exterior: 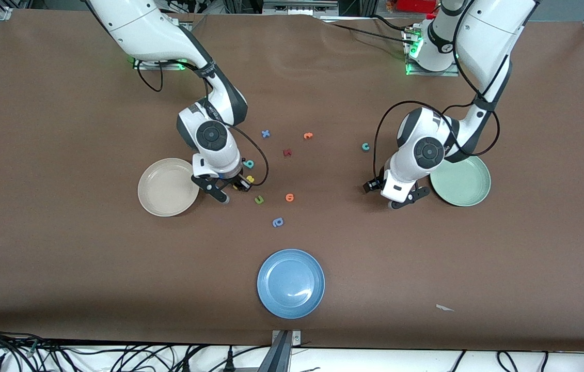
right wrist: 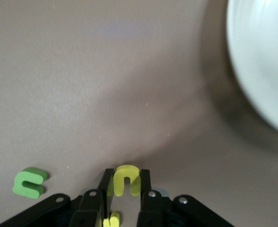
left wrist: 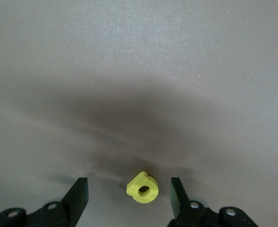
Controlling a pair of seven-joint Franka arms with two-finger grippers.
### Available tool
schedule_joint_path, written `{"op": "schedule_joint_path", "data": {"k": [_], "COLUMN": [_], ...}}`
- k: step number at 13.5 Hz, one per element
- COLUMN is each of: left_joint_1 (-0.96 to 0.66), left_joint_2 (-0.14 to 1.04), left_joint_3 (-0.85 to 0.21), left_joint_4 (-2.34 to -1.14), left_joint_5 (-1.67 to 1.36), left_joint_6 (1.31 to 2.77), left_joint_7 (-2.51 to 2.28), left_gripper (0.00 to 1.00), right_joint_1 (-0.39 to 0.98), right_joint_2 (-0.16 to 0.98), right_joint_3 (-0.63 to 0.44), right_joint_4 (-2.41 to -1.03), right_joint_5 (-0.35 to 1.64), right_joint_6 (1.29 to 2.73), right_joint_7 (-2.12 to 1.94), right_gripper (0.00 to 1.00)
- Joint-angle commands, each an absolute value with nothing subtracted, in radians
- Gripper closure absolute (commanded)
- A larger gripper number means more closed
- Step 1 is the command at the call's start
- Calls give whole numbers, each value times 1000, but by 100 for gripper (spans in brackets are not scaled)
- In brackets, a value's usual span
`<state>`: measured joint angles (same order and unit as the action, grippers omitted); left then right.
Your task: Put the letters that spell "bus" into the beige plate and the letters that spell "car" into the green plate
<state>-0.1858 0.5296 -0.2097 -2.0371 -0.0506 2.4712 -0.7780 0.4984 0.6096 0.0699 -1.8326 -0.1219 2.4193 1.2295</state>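
Nearest the front camera sits the blue plate point(exterior: 290, 283), bare, and a bit farther up lies the blue p-like letter point(exterior: 278, 222). Next come the two hands, both low at the tabletop point(exterior: 64, 248). The right hand point(exterior: 231, 192) is down just beside the beige plate point(exterior: 167, 186), and its wrist view shows the fingers point(right wrist: 105, 182) drawn in narrow against both sides of the yellow "u" point(right wrist: 126, 179), pinching it; another scrap of yellow peeks up between the finger bases, too hidden to name. The green "u" point(exterior: 259, 199) lies just beside it, clear of the fingers. The beige plate has no letters in it. Over at the other end, the left hand point(exterior: 400, 200) hovers low beside the green plate point(exterior: 461, 181), fingers point(left wrist: 78, 198) spread wide with the yellow "a" point(left wrist: 143, 188) lying flat between them, a gap on either side, nothing touching. The green plate holds no letters. Farther from the camera, an orange letter point(exterior: 289, 197), the teal "b" point(exterior: 249, 164), the dark red letter point(exterior: 287, 152), the teal "c" point(exterior: 365, 146), another orange one point(exterior: 308, 136) and a blue x point(exterior: 266, 134) lie scattered between the arms.
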Motion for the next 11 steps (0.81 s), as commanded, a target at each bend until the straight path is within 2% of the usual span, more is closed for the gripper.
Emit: {"op": "schedule_joint_path", "data": {"k": [1,3,5,7,8,9,10,11], "left_joint_1": [-209,-213,-224,-227,-227,-227,-229,-229], "left_joint_2": [540,552,555,560,561,561,561,561], "left_joint_3": [-204,-204,-204,-203,-202,-202,-202,-201], "left_joint_4": [-2029,-2022,-2020,-2020,-2019,-2019,-2019,-2019], "left_joint_5": [-28,-26,-26,-26,-26,-26,-26,-26], "left_joint_6": [2473,2474,2473,2473,2473,2473,2473,2473], "left_joint_7": [-790,-808,-808,-808,-808,-808,-808,-807], "left_gripper": [21,22,24,31,34,39,41,43], "right_joint_1": [502,499,499,497,494,489,476,471], "right_joint_2": [528,483,459,460,460,463,472,466], "right_joint_3": [14,-41,-98,-155,-178,-181,-181,-179], "right_joint_4": [-1816,-1836,-1890,-1948,-2007,-2063,-2091,-2088], "right_joint_5": [-133,-132,-129,-129,-126,-121,-120,-117], "right_joint_6": [2266,2206,2212,2270,2349,2431,2478,2477], "right_joint_7": [1064,946,838,755,730,727,727,727], "right_gripper": [87,87,87,87,85,67,22,0]}}
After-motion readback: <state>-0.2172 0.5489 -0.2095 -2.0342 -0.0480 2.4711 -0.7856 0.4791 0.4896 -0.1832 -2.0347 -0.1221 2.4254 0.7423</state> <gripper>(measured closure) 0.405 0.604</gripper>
